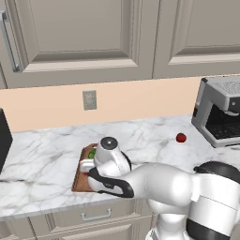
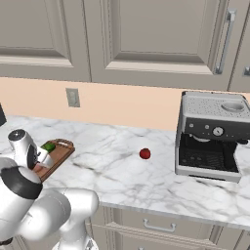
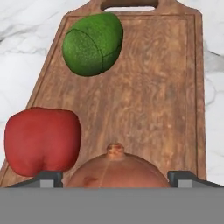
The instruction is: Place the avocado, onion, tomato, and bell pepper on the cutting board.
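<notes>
The brown cutting board (image 3: pixel 153 96) lies on the marble counter, also seen as the cutting board (image 1: pixel 78 180) (image 2: pixel 59 153) under my hand. On it rest the green avocado (image 3: pixel 92 43) near the handle end, the red bell pepper (image 3: pixel 43 140) at the left rim, and the brown onion (image 3: pixel 116 168). My gripper (image 3: pixel 116 180) is open just over the board, its fingertips (image 3: pixel 48 177) standing either side of the onion. The avocado (image 1: pixel 92 153) (image 2: pixel 49 146) peeks out beside the hand. The small red tomato (image 1: pixel 181 137) (image 2: pixel 144 154) sits alone on the counter well to the right.
A grey coffee machine (image 1: pixel 220 112) (image 2: pixel 212 134) stands at the right end of the counter. A dark appliance (image 1: pixel 3 140) is at the far left. A wall outlet (image 1: pixel 89 100) sits on the backsplash, with cabinets above.
</notes>
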